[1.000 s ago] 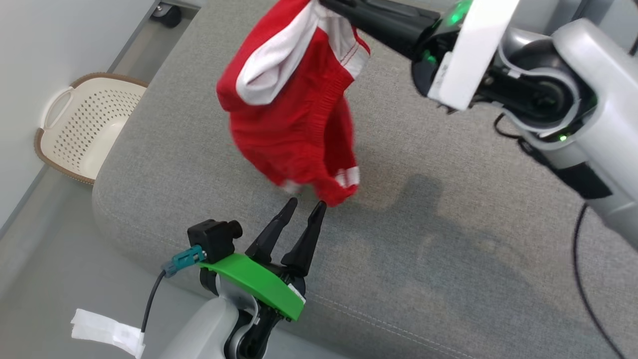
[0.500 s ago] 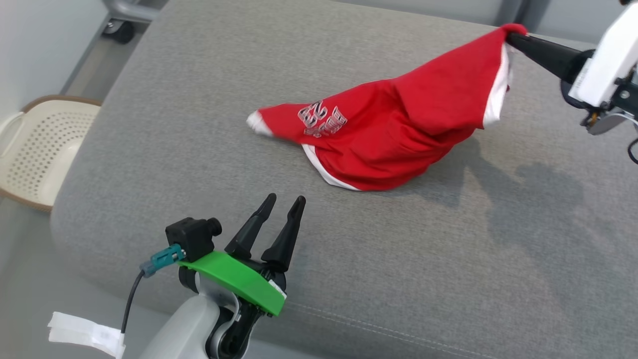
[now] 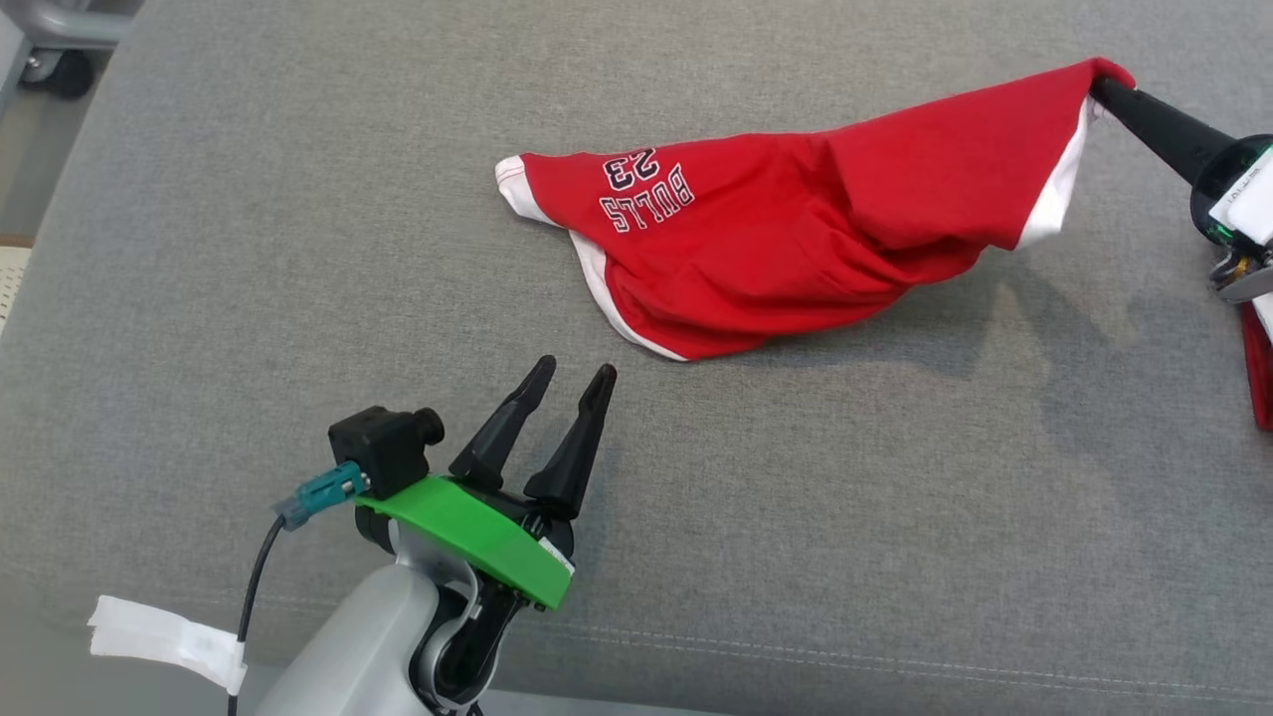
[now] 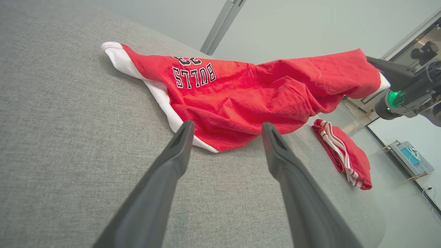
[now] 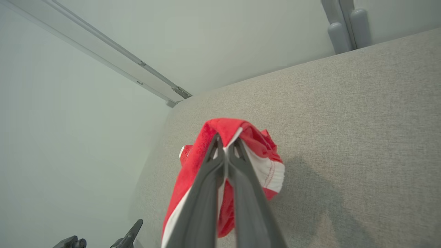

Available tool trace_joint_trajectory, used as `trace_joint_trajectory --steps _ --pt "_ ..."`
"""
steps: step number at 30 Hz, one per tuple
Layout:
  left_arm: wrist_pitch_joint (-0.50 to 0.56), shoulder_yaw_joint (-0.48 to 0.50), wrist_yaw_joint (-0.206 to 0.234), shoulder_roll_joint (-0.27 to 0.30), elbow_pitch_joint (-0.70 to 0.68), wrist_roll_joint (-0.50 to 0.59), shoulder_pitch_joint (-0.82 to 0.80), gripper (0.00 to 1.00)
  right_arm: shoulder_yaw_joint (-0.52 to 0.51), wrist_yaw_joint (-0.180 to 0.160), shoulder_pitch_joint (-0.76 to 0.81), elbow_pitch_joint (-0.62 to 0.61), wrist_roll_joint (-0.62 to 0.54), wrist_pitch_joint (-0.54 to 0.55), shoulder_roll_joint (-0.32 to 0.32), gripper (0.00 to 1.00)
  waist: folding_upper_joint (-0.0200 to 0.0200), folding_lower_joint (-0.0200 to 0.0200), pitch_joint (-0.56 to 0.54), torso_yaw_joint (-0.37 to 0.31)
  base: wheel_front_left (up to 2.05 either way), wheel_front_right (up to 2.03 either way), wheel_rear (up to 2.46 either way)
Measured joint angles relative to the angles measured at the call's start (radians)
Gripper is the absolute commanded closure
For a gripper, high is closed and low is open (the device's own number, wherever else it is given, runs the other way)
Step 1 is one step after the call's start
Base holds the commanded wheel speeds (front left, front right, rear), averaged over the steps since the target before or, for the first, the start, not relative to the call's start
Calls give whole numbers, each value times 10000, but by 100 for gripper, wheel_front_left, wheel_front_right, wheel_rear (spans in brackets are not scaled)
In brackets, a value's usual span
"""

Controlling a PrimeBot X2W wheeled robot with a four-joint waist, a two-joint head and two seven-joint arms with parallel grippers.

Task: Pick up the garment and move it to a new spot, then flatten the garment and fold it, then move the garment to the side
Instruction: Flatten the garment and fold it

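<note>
The garment is a red pair of shorts with white trim and the print BULLS 23. Its left part rests on the grey cushion while its right corner is pulled up and to the right. My right gripper is shut on that raised corner, and the right wrist view shows the closed fingers pinching the red and white cloth. My left gripper hovers open over the cushion, just short of the garment's near hem, with nothing between its fingers.
A second folded red and white garment lies near the cushion's right edge, seen as a red sliver in the head view. A pale basket's rim peeks in at the far left. A caster stands on the floor at top left.
The right gripper has brought the hanging garment down so that most of it lies stretched on the cushion. The head camera has shifted, so the basket has slid out to the left. The left gripper stays open.
</note>
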Motion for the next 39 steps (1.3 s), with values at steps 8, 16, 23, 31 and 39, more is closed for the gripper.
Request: trace_joint_trajectory --steps 8,16,23,31,39 --pt "82 -128 0 -48 36 -2 -99 0 -909 721 170 -1258 326 -1020 -109 100 0 0 290 -316 0 0 0" --pt "82 -81 0 36 132 -2 -104 0 -1051 957 583 -2826 353 -1446 -157 100 0 0 238 -493 0 0 0" --pt "92 -182 0 15 136 -2 -115 0 -654 957 1500 -3674 345 -1413 -495 100 0 0 193 -601 0 0 0" --pt "153 -253 0 13 180 -6 -162 0 658 1074 2197 -4897 113 -945 -67 100 0 0 190 -537 0 0 0" --pt "224 -489 0 -132 138 -8 -454 0 1308 1099 2157 -4939 -660 -911 583 100 0 0 249 -291 0 0 0"
